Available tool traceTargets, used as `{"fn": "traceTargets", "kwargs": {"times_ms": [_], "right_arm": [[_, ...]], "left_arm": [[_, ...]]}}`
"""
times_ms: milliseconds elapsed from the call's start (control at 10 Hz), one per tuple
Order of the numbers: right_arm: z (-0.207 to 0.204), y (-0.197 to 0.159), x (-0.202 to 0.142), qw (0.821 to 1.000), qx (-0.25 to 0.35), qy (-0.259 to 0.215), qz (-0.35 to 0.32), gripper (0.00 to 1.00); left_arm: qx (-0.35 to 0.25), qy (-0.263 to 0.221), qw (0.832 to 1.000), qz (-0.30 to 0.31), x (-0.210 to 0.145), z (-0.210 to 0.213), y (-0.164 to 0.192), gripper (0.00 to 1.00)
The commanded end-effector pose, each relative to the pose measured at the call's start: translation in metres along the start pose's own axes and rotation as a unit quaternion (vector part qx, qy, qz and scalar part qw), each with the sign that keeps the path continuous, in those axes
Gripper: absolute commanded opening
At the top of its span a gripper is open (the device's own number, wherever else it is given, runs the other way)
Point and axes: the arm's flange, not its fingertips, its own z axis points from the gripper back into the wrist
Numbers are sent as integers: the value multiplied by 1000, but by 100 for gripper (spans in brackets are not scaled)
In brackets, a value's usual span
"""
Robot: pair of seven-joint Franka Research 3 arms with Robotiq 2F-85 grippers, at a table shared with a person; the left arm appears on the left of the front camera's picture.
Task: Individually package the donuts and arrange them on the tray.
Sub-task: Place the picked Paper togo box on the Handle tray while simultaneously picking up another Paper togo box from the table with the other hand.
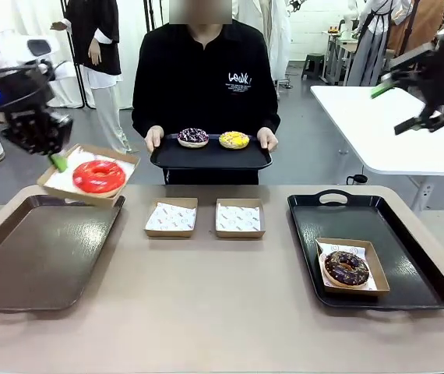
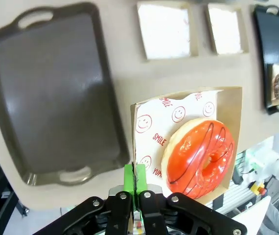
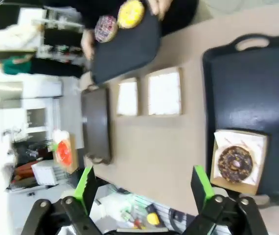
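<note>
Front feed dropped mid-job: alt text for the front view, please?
The left gripper grips a box with the red donut in the air above the brown tray's far edge. The right gripper hangs open, high on the right; a boxed chocolate donut sits on the black tray. A person opposite holds a tray with two donuts; two empty boxes lie mid-table.

The glossy red ring donut (image 1: 99, 176) lies on white paper printed with red smiley faces (image 2: 151, 120), inside a plain brown cardboard box (image 2: 231, 107). Near the beige table's (image 1: 222, 312) right edge, a chocolate ring donut with coloured sprinkles (image 1: 347, 269) sits on a black plastic tray (image 1: 409, 234). A yellow sprinkled donut (image 1: 234, 139) and a dark donut with pink-white sprinkles (image 1: 193, 136) share another black tray (image 1: 210, 161). The tray by the left edge (image 1: 35, 257) is dark brown.
</note>
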Motion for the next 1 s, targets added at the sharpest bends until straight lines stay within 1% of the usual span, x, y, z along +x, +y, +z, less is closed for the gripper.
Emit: {"fn": "traceTargets", "kwargs": {"times_ms": [0, 100, 300, 500, 600, 700, 800, 900], "right_arm": [[-45, -3, 33, 996, -76, 28, -22, 100], [-78, 1, 42, 994, -106, 33, -24, 100], [-136, 4, 36, 988, -147, 48, -8, 100], [-181, 7, 25, 984, -169, 55, 13, 100], [-191, 9, 18, 984, -168, 59, 18, 100], [-191, 8, 8, 983, -169, 62, 21, 100], [-189, 6, 22, 985, -156, 69, 22, 100], [-189, 6, 22, 985, -156, 69, 22, 100]], "left_arm": [[27, -9, 1000, -8, -37, -10, 14, 1], [28, -8, 1000, -2, -52, -15, 26, 1], [23, -8, 1000, 16, -75, -26, 46, 1], [38, 2, 999, 29, -86, -39, 60, 1], [44, 10, 998, 34, -88, -45, 70, 1], [51, 19, 997, 49, -89, -49, 78, 1], [49, 23, 997, 59, -88, -50, 83, 1], [54, 23, 997, 56, -83, -50, 84, 1]]}}
